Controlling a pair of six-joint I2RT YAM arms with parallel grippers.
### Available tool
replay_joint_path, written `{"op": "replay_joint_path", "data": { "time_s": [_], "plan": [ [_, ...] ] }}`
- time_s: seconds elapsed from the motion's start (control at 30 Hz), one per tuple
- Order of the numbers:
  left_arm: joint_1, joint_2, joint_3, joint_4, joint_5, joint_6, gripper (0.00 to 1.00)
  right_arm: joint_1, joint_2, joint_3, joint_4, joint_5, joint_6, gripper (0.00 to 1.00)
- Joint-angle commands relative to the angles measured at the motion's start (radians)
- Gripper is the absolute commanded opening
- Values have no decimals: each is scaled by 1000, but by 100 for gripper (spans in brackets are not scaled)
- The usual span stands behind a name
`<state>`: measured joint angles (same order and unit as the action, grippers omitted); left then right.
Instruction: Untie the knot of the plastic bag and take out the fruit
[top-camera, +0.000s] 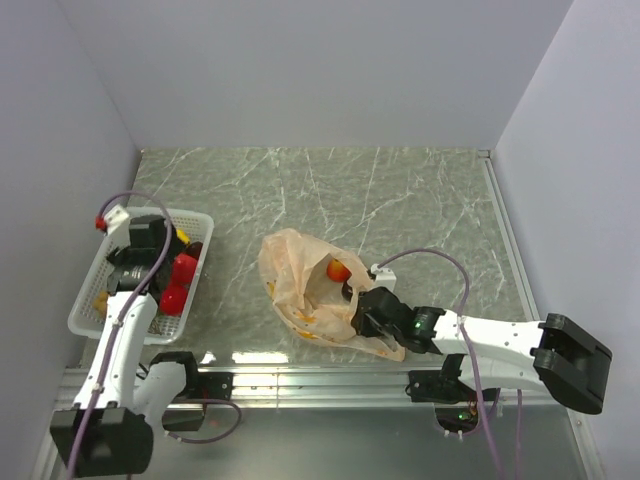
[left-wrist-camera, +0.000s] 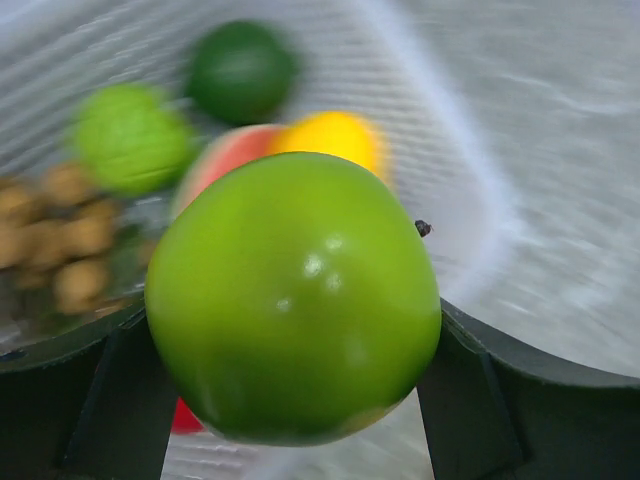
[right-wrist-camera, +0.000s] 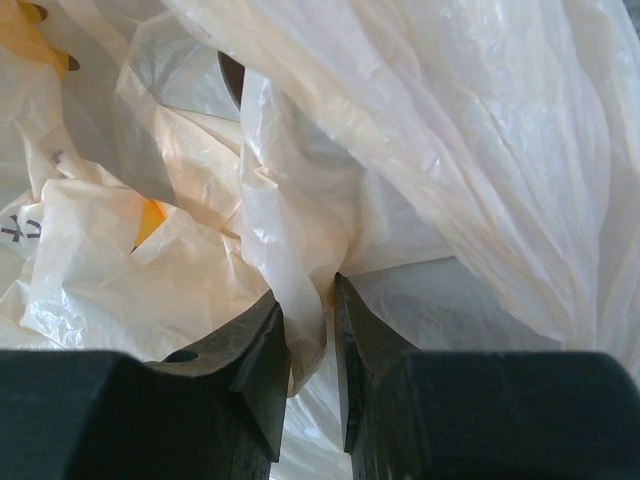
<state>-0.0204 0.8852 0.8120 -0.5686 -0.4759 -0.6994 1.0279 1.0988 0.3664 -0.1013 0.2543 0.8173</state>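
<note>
You cannot make out the knot in any view: the plastic bag (top-camera: 305, 290) lies slumped and open-mouthed on the marble table (top-camera: 400, 210), and its handle loops are lost among the crinkled folds. Much of the bag's right lower part is covered in the top view by the right gripper (top-camera: 362, 318). In the right wrist view that gripper's two dark fingers (right-wrist-camera: 262, 365) are pinched on a thin fold of the bag's plastic (right-wrist-camera: 300, 300), with only a narrow gap between them filled by film. Behind the fold you see yellow and black print, the edge of a dark rounded thing and more film; what lies deeper is hidden.

Inside the bag's mouth, one peach-orange fruit (top-camera: 339, 270) shows, with a dark rounded shape just below it that you cannot identify.

To the left of the bag, well apart from it, sits the white lattice basket (top-camera: 195, 285). The left arm covers most of its contents in the top view; red fruits (top-camera: 180, 280) show at its right side. The left gripper (left-wrist-camera: 290, 400) hangs over the basket, clamped on a green apple (left-wrist-camera: 292, 300) that fills the left wrist view, its fingers pressed against both sides. Behind the apple, blurred, you can see in the basket a yellow lemon (left-wrist-camera: 335, 138), a reddish fruit, two green ones and a cluster of tan berries (left-wrist-camera: 60, 240).
</note>
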Motion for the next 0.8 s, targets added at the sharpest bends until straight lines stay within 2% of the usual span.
{"op": "replay_joint_path", "data": {
  "time_s": [0.0,0.1,0.13,0.17,0.37,0.5,0.63,0.67,0.7,0.73,0.77],
  "plan": [
    [131,-29,-57,9,-46,9,50,4,-27,19,-17,37,-9,29],
    [168,-11,-30,-5,-55,-14,75,6,-33,20,-24,39,-17,29],
    [168,-6,-22,-11,-52,-11,93,6,-37,20,-29,40,-20,29],
    [168,-2,-20,-8,-34,-8,98,4,-48,19,-34,45,-21,30],
    [165,-48,-10,-17,17,26,99,6,-91,19,-70,59,-26,31],
    [120,-75,22,-33,133,26,99,8,-122,49,-118,85,-49,31],
    [-48,-100,38,-2,264,-31,99,6,-168,72,-155,115,-61,31],
    [-167,-89,39,3,263,-54,99,8,-175,75,-158,122,-61,31],
    [-232,-80,47,10,257,-96,99,8,-181,80,-158,128,-61,29],
    [-362,-68,67,15,235,-119,99,6,-195,78,-159,135,-60,27],
    [-424,-34,79,19,226,-139,99,6,-201,74,-155,138,-53,26]
  ]
}}
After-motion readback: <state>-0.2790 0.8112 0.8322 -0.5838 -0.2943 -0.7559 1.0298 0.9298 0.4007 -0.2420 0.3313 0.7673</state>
